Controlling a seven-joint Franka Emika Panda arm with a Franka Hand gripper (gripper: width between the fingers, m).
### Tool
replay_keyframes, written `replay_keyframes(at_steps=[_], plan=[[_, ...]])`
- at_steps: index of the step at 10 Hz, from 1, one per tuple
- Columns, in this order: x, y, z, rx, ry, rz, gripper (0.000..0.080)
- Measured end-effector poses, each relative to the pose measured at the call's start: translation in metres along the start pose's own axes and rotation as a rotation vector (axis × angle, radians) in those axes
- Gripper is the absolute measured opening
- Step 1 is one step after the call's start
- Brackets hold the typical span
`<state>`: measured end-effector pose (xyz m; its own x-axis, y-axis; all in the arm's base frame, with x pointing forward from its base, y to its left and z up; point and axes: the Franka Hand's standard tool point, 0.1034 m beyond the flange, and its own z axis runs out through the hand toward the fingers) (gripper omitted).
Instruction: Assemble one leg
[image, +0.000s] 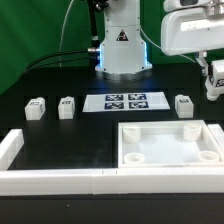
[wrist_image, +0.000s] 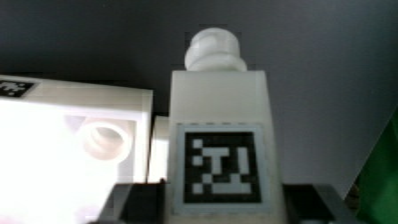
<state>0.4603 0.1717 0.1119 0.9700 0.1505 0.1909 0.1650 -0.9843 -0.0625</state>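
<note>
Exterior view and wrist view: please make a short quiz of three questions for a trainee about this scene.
1. How many legs lie loose on the table?
2. True or false: the gripper is shut on a leg.
3. Compared with the marker board, the tray lies: A) on top of it; B) nearer the exterior camera; C) behind it.
Key: 1) three; 2) true; 3) B.

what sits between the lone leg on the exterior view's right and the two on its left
Only the marker board, shown in the exterior view.
</note>
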Motion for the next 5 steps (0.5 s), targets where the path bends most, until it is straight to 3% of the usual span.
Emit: replay_keyframes(at_steps=[2,5], plan=[[0.009,0.009,0.005,-0.001,0.001,-0.047,0.0294],[0.051,0.042,0.013,-0.007,0.020,-0.143,0.0294]])
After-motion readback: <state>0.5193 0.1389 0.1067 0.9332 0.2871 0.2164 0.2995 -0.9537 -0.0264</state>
